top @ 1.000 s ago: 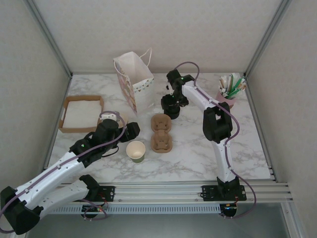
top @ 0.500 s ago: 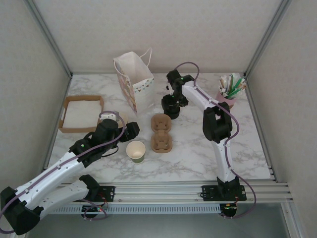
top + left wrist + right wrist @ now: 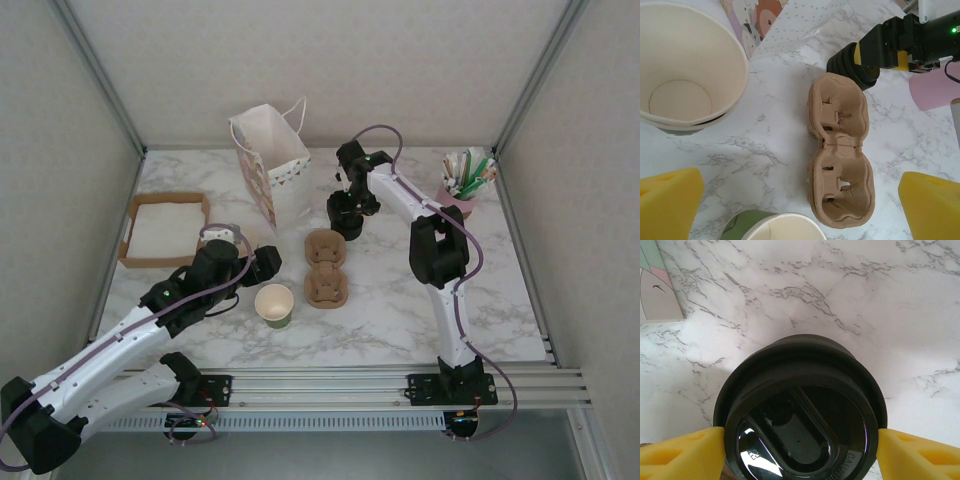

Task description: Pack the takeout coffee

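A stack of black cup lids stands on the marble table (image 3: 400,310), just right of the paper bag (image 3: 272,165) and just behind the far end of the cardboard carrier (image 3: 325,268). Right gripper (image 3: 346,216) sits directly over it, pointing down. In the right wrist view its yellow pads (image 3: 680,452) flank the top lid, one on each side and right at the rim. Cannot tell whether they actually squeeze the stack or only meet it.

Left gripper (image 3: 800,210) is released wide with nothing between its fingers. It hovers well above the table on the left of the carrier, facing toward it. The carrier lies flat with both pockets empty. A lidless green cup (image 3: 274,305) stands upright near the carrier's near-left side, apart from it. In the left wrist view a stack of lidless cups (image 3: 690,60) sits on the left, close to the bag's base. A cardboard tray (image 3: 135,215) of white napkins sits far left. A pink cup (image 3: 455,200) of stirrers sits far right, well apart from the lids.
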